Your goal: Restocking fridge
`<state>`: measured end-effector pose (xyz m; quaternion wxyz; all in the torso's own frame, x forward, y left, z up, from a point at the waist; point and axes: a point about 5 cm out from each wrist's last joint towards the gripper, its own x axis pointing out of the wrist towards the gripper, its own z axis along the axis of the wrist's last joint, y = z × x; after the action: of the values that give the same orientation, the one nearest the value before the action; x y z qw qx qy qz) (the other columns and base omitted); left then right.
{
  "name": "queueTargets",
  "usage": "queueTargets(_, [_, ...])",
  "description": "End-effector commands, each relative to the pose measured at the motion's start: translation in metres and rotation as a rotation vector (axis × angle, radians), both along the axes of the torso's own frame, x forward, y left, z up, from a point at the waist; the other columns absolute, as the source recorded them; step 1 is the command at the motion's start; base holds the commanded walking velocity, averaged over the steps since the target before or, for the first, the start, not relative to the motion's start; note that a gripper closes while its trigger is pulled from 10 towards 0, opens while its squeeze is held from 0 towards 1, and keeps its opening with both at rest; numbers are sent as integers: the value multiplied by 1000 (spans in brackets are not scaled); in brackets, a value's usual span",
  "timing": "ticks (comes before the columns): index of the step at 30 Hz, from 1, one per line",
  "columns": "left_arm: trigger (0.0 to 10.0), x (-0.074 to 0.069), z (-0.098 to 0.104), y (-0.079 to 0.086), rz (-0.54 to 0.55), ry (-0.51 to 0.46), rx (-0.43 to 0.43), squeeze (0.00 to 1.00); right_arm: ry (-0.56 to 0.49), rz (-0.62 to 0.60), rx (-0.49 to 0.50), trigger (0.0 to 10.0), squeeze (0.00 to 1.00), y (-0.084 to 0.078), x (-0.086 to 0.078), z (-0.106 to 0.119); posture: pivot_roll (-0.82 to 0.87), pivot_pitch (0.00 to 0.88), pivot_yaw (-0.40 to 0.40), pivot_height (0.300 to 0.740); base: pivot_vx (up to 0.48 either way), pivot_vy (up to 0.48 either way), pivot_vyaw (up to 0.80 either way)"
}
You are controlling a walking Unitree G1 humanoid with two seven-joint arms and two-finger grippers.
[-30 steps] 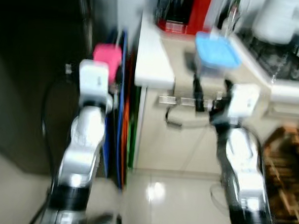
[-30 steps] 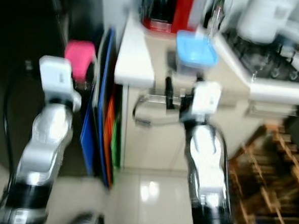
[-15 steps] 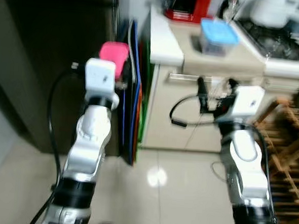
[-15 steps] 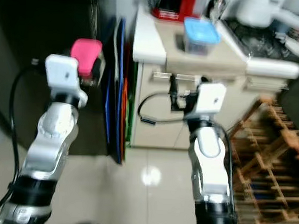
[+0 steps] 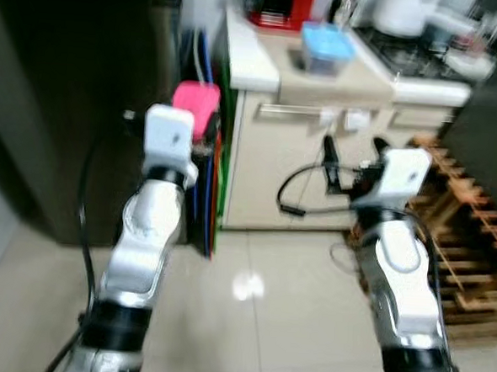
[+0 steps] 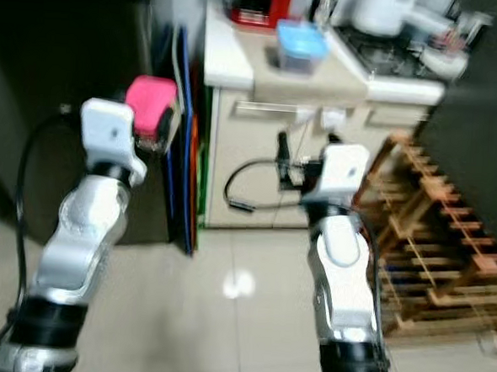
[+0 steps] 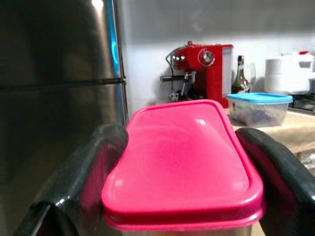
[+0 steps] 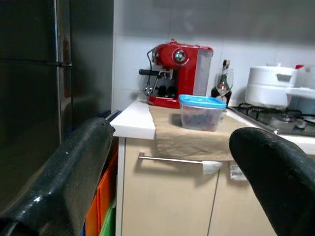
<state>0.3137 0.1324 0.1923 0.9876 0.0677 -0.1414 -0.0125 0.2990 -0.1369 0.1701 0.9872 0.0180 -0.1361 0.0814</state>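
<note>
Ahead, in the left eye view, the left gripper (image 5: 203,120) is raised beside the dark fridge (image 5: 76,100) and clamps a pink tub (image 5: 196,109), which sits just past the white wrist block, close to the coloured boards (image 5: 208,192) leaning between the fridge and the cabinet (image 5: 275,171). The right gripper (image 5: 352,154) hovers in front of the cabinet, fingers spread wide and holding nothing, a black cable (image 5: 303,193) looping beside it. On the tabletop (image 5: 323,77) stands a blue-lidded tub (image 5: 327,49), well apart from both grippers, with a red machine (image 5: 280,7) behind it and a wooden rack (image 5: 456,241) on the floor to the right. From the left wrist view, the pink tub's lid (image 7: 184,157) lies squarely between the two black fingers (image 7: 96,172), which press its sides; the fridge door is beside it, and the red machine and blue-lidded tub are farther off. From the right wrist view, the open fingers (image 8: 69,172) frame the cabinet's handle (image 8: 174,161), the blue-lidded tub on the tabletop and a white cooker (image 8: 270,86) by the stove.
</note>
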Motion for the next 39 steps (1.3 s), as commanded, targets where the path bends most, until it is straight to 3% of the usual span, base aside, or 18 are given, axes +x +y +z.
queueTargets(1, [10000,0,0,-11,-46,-1,-5,0,-3,-21,-2,10000,0,-8,0,2,-67,0,-27,740,0,-480,0])
queueTargets(39, [10000,3,-6,2,11,19,-51,0,13,-36,-17,10000,0,-13,-2,-3,-76,0,-15,740,0,-478,0])
